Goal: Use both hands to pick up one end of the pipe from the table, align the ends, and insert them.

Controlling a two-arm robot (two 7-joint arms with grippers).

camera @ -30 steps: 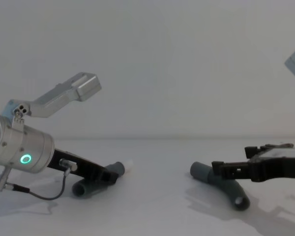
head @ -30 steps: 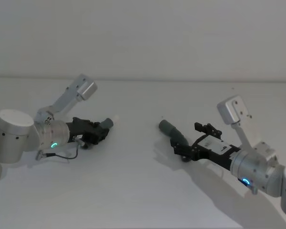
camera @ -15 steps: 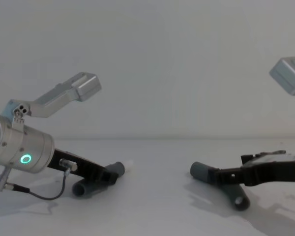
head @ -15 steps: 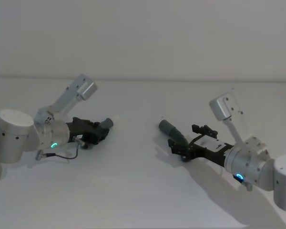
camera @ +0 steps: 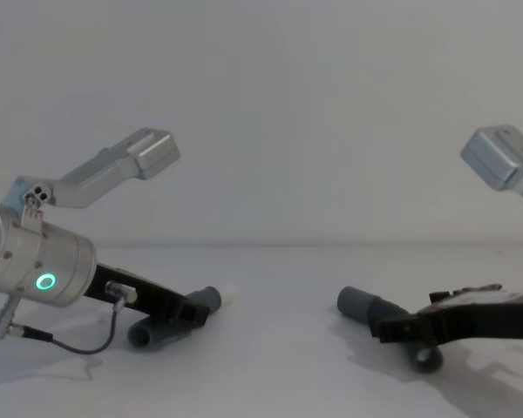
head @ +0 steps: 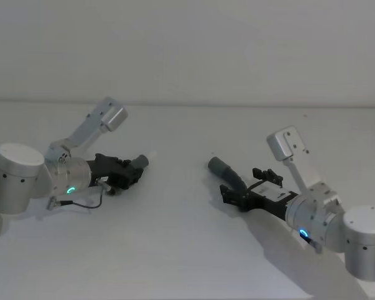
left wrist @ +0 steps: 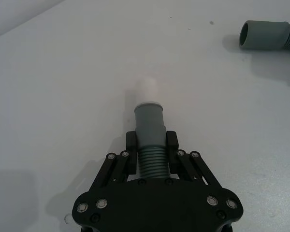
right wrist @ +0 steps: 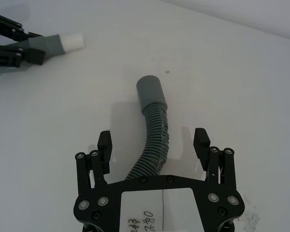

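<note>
Item 1: the collar piece (right wrist: 154,126), dark grey, ribbed and curved, is lying flat on the table (head: 175,250). Its smooth collar mouth (right wrist: 149,88) is facing away from the right gripper (right wrist: 153,140). That gripper's fingers (right wrist: 105,141) are standing spread on either side of the ribbed body, with a clear gap on each side.

Item 2: the white-tipped piece (left wrist: 150,130) is sitting well apart from the collar piece, to its left. The left gripper (left wrist: 151,141) is clamping it by the ribs just behind the smooth sleeve. Its white tip (left wrist: 147,89) is projecting forward, roughly toward the collar piece.
</note>
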